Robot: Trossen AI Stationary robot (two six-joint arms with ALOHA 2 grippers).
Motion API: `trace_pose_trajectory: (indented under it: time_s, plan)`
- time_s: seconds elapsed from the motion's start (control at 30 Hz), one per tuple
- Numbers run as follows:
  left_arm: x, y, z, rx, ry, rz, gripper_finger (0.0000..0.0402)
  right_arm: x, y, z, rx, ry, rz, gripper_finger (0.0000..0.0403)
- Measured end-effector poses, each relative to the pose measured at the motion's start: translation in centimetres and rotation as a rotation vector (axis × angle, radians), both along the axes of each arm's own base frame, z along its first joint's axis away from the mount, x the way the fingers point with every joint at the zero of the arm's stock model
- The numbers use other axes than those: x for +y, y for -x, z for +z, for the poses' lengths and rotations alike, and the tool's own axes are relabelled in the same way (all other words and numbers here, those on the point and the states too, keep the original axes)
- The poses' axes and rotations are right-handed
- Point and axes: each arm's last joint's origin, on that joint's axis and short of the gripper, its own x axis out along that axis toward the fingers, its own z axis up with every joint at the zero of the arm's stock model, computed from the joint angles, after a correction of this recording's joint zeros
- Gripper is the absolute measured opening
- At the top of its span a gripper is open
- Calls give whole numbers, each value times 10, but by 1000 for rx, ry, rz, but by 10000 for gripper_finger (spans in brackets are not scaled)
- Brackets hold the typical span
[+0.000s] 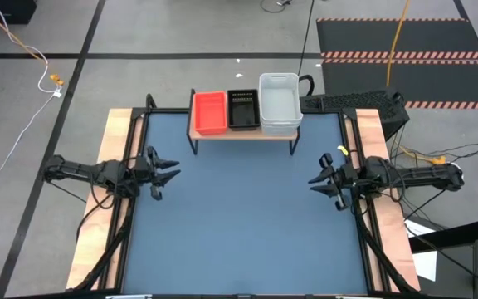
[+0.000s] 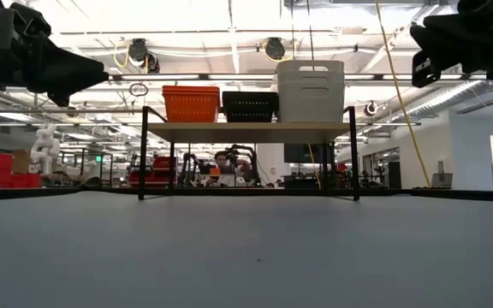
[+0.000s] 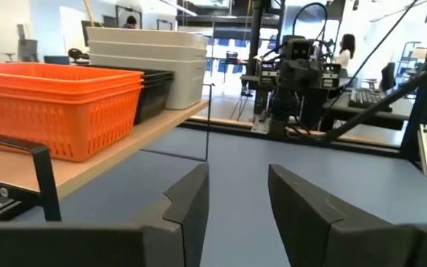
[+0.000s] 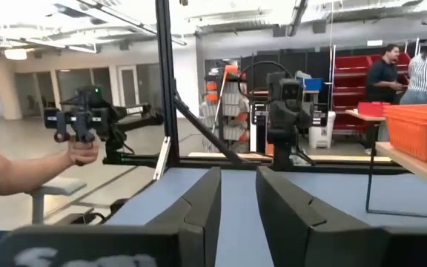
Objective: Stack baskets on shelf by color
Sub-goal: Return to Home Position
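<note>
Hovering over the table (image 1: pixel 247 232) near its side edge, the left pincer (image 1: pixel 177 169) is holding its fingers apart and gripping nothing. The right pincer (image 1: pixel 315 181) is facing it from the opposite edge, well apart from it, with fingers likewise parted and gripping nothing.

The shelf (image 1: pixel 241 133) is standing off to the side of the line between the pincers, well apart from both. The baskets are sitting on its plank in three stacks. The orange stack (image 1: pixel 209 112) is nearest the left pincer, the white-grey stack (image 1: pixel 279 103) is nearest the right pincer, and the black stack (image 1: pixel 243 109) is between them, each just beside its neighbour.

Limits of view: the high view is showing only the top basket of each stack, so the count per stack cannot be read there. The left wrist view is showing layered rims on the white-grey and orange stacks, while the orange stack is covering most of the black one. The right wrist view is cutting the shelf off at the frame edge, leaving much of the orange stack and only a sliver of the black one visible. The low view is cropping both pincers at its upper corners, so finger spacing cannot be read there.

Only the right wrist view is showing a person's forearm (image 4: pixel 21 169), its hand gripping a handle beyond the table. Only the low view is showing another person (image 2: pixel 222 161) below the shelf plank, in the room behind
</note>
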Motion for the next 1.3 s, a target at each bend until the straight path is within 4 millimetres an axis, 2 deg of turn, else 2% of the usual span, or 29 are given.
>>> trace_pose_trajectory:
  time_s: [0.33, 0.43, 0.53, 0.67, 0.83, 0.97, 1.07, 1.3]
  plan:
    - [-2, -5, -6, 91, -86, -13, 140, 0, -1, -1, 13, 1, -2, 79]
    - [-3, -7, -8, 111, -93, -98, 135, 0, -1, -1, 9, 1, -2, 79]
    - [-2, -8, -9, 110, -49, -132, 98, 0, -1, -1, 8, 1, -2, 79]
    - [1, -8, -9, 104, 12, -136, 14, 0, -1, -1, 8, 1, -2, 79]
    - [8, -8, -6, 61, 69, 14, 30, 0, -1, -1, 7, 1, -2, 79]
    - [9, -8, -5, 41, 91, 23, 45, 0, -1, -1, 7, 1, -2, 79]
    - [9, -8, -5, 27, 138, 22, 45, 0, -1, -1, 6, 1, -2, 79]
    - [9, -8, -5, 31, 130, 22, 42, 0, -1, -1, 6, 1, -2, 79]
